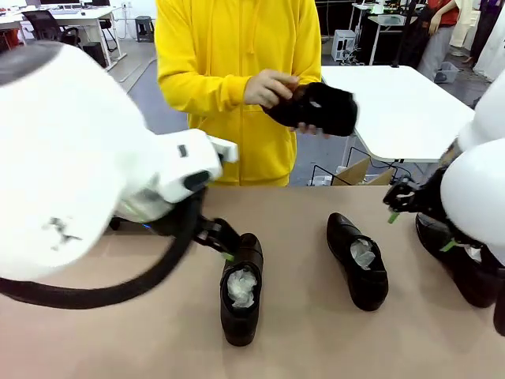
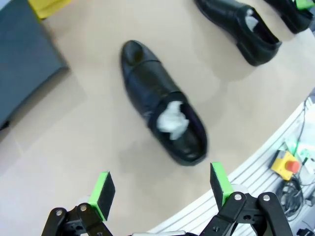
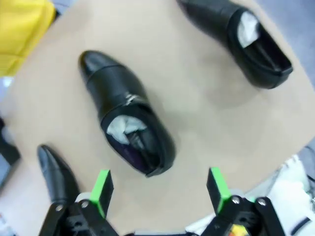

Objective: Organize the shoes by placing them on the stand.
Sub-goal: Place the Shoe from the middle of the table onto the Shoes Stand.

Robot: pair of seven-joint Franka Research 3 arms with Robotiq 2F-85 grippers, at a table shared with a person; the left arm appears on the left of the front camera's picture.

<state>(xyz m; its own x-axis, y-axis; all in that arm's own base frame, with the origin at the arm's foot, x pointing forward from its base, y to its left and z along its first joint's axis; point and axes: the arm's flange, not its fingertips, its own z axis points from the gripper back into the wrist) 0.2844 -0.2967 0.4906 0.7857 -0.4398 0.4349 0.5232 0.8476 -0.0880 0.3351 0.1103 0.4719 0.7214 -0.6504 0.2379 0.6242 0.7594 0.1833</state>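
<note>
Three glossy black shoes stuffed with white paper lie on the tan table. My left gripper (image 2: 160, 189) hangs open above the left shoe (image 2: 162, 103), which also lies at the centre-left (image 1: 241, 288) with the left gripper (image 1: 225, 241) beside its toe. The middle shoe (image 1: 359, 260) lies free. Over the right shoe (image 3: 125, 115) my right gripper (image 3: 159, 189) stands open; in the front view that shoe (image 1: 465, 272) is partly hidden under the right arm and right gripper (image 1: 401, 201). A dark flat panel (image 2: 24, 54), likely the stand, lies at the far left.
A person in a yellow hoodie (image 1: 229, 87) stands at the far side, holding a black shoe-like thing (image 1: 316, 106) in both hands above the table edge. One more shoe toe (image 3: 56, 174) shows near my right fingers. A yellow stop button (image 2: 283, 164) sits off the table's near edge.
</note>
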